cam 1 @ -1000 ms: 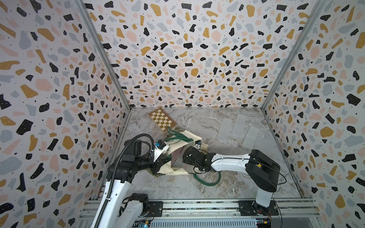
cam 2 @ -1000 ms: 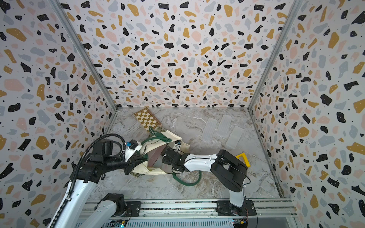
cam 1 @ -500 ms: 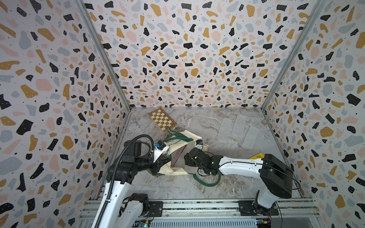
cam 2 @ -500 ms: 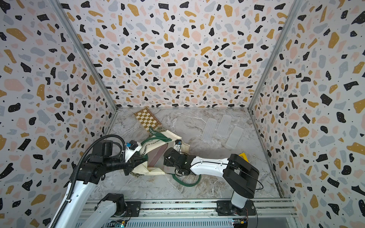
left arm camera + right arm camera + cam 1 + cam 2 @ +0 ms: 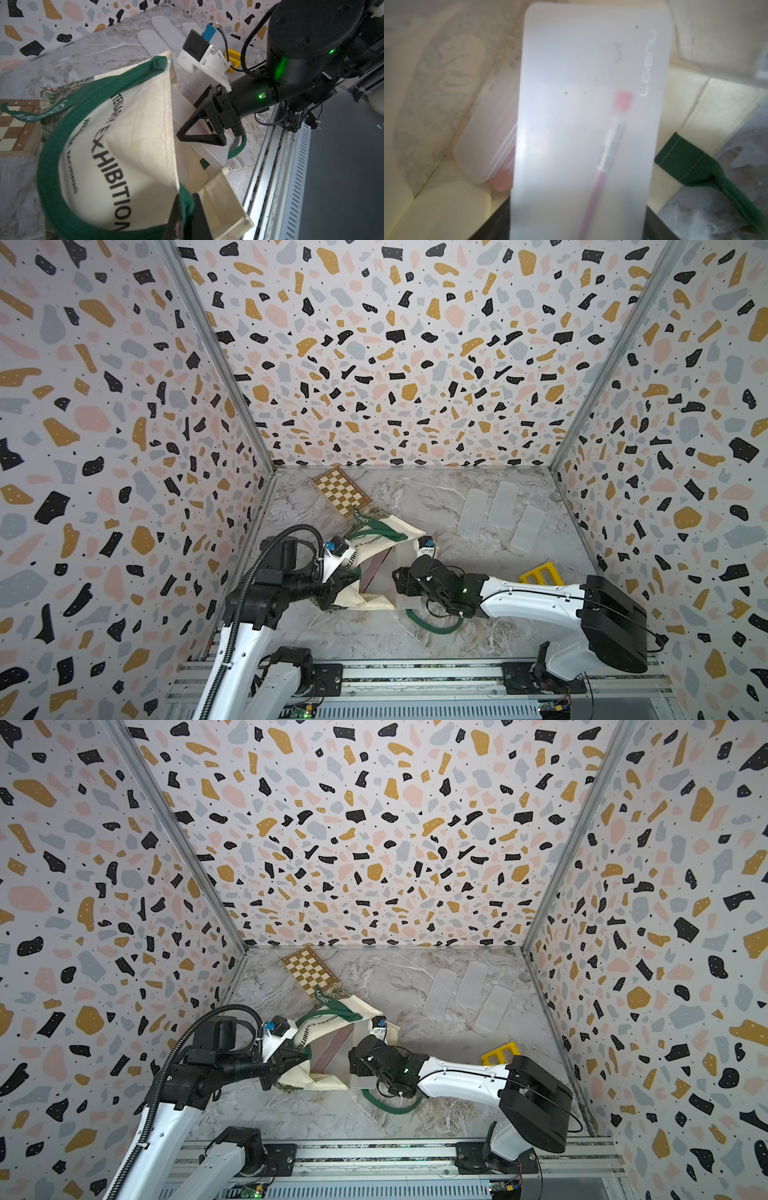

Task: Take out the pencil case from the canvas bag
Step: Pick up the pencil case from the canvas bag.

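Observation:
The cream canvas bag lies at the left middle of the table with its mouth lifted. My left gripper is shut on its dark green strap at the rim. My right gripper is at the bag's mouth, shut on a frosted pencil case that holds a red pen. The case sticks partly out of the bag. Deeper in the bag lies another frosted case on something pink.
A wooden chessboard lies behind the bag, its corner under it. Three clear flat cases rest at the back right and a yellow block beside my right arm. The second green strap loops on the table under my right wrist.
My right arm's elbow has swung right and lower, and the gripper with the case has drawn slightly back from the bag. The left arm and the held strap have stayed put.

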Controlling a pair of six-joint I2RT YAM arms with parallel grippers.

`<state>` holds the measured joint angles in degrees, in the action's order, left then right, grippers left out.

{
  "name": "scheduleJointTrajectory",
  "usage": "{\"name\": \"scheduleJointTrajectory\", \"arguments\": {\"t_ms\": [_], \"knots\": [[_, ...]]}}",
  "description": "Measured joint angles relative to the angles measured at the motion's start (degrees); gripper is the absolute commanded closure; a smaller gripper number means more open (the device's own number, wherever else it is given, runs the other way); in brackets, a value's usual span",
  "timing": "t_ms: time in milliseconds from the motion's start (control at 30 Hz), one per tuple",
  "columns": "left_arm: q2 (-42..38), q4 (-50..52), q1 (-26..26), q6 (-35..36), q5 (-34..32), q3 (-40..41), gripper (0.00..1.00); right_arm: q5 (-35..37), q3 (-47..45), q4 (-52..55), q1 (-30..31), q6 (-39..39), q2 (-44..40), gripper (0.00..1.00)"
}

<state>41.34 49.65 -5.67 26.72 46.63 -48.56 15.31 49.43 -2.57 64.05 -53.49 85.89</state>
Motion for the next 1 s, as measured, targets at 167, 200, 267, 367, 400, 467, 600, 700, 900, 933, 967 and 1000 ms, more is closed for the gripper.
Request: {"name": "scheduleJointTrajectory", "arguments": {"t_ms": [167, 200, 267, 367, 400, 467, 600, 700, 900, 933, 967, 1000], "knots": [[-0.61, -0.15, 0.00, -0.52, -0.17, 0.31, 1.00, -0.74, -2.27, -0.44, 0.00, 0.92, -3.17, 0.32], [-0.63, -0.17, 0.00, -0.57, -0.22, 0.31, 1.00, -0.85, -2.58, -0.46, 0.04, 1.07, -3.76, 0.32], [-0.72, -0.22, 0.02, -0.61, -0.24, 0.33, 1.00, -1.14, -3.04, -0.46, 0.07, 1.27, -4.83, 0.33], [-1.11, -0.44, 0.20, -0.63, -0.22, 0.72, 1.00, -1.64, -3.76, -0.50, 0.15, 1.38, -6.95, 0.33], [-1.20, -0.46, 0.22, -0.63, -0.22, 0.85, 1.00, -1.79, -4.13, -0.61, 0.20, 1.38, -7.82, 0.33], [-1.27, -0.50, 0.28, -0.63, -0.22, 0.94, 1.00, -2.10, -5.18, -0.85, 0.20, 1.36, -9.53, 0.33], [-1.31, -0.63, 0.55, -0.68, -0.17, 0.94, 1.00, -2.62, -6.80, -0.81, 0.20, 1.33, -12.28, 0.33], [-1.60, -0.79, 0.81, -0.85, -0.20, 0.94, 1.00, -2.97, -7.41, -0.70, 0.20, 1.31, -13.97, 0.33], [-2.14, -0.87, 1.16, -0.96, -0.37, 1.07, 1.00, -2.99, -8.61, 0.02, 0.09, 1.07, -18.49, 0.33], [-2.25, -0.87, 1.18, -1.01, -0.48, 1.07, 1.00, -3.04, -8.90, 0.11, -0.07, 1.05, -19.28, 0.33], [-2.36, -0.90, 1.18, -1.01, -0.57, 1.07, 1.00, -3.06, -9.07, 0.33, -0.28, 1.03, -19.96, 0.33], [-2.49, -0.83, 1.20, -1.01, -0.52, 1.11, 1.00, -3.08, -9.22, 0.59, -0.68, 1.01, -20.57, 0.33]]}}
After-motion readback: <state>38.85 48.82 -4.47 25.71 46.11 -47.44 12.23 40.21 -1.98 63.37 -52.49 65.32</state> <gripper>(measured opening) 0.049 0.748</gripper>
